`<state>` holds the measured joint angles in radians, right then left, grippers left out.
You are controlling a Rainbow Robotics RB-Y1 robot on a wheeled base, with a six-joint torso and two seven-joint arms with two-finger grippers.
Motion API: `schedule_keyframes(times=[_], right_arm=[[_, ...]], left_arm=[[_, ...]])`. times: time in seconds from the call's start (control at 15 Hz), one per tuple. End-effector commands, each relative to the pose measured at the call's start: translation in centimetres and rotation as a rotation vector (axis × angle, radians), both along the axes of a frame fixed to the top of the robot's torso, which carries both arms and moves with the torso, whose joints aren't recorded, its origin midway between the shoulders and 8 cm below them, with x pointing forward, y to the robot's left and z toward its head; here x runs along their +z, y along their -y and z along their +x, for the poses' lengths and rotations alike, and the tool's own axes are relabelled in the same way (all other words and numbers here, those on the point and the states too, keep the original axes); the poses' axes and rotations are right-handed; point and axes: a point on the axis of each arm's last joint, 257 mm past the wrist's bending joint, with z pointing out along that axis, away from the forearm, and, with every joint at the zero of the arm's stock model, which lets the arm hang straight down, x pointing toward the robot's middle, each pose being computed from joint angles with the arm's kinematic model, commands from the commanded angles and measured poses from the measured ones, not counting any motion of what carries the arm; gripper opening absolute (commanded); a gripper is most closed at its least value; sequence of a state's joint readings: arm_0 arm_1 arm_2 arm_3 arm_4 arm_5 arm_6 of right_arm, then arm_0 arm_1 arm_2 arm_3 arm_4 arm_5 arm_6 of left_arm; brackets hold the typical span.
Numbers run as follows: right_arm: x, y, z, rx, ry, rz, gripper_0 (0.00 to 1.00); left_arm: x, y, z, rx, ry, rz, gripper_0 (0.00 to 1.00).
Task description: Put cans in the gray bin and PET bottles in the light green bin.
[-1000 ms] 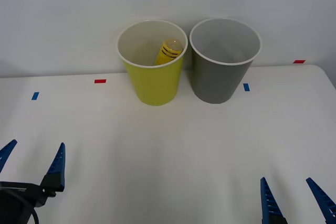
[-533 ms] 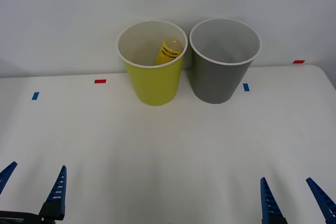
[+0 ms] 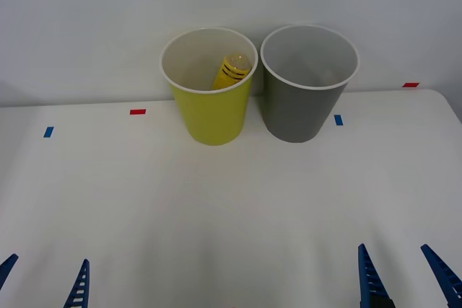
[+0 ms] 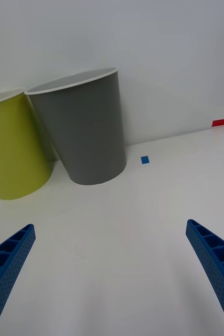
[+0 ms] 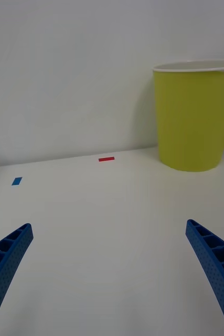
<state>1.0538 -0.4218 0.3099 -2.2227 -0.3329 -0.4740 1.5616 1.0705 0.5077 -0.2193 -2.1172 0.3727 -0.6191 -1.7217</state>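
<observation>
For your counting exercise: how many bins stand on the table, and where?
2. The light green bin stands at the table's far edge by the wall; the gray bin stands right beside it, on the robot's right.

The bottle point(image 3: 232, 70) shows just its striped end below the green bin point(image 3: 213, 117) rim, the rest hidden inside, the gray bin point(image 3: 296, 110) floor seems out of sight too, and both the left gripper point(image 3: 45, 283) and right gripper point(image 3: 404, 275) are cut off by the front view's bottom edge.
</observation>
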Motion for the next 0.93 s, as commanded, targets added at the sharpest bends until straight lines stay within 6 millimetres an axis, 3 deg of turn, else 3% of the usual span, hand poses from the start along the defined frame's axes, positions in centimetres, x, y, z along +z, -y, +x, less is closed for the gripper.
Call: schedule_keyframes(times=[0.07, 0.93], right_arm=[[0.00, 0.00, 0.00, 0.000, 0.000, 0.000, 1.00], [0.00, 0.00, 0.00, 0.000, 0.000, 0.000, 1.00]], left_arm=[[-0.29, 0.35, -1.07, -0.003, -0.013, 0.008, 1.00], [-0.58, 0.61, -1.49, -0.008, -0.025, 0.016, 1.00]])
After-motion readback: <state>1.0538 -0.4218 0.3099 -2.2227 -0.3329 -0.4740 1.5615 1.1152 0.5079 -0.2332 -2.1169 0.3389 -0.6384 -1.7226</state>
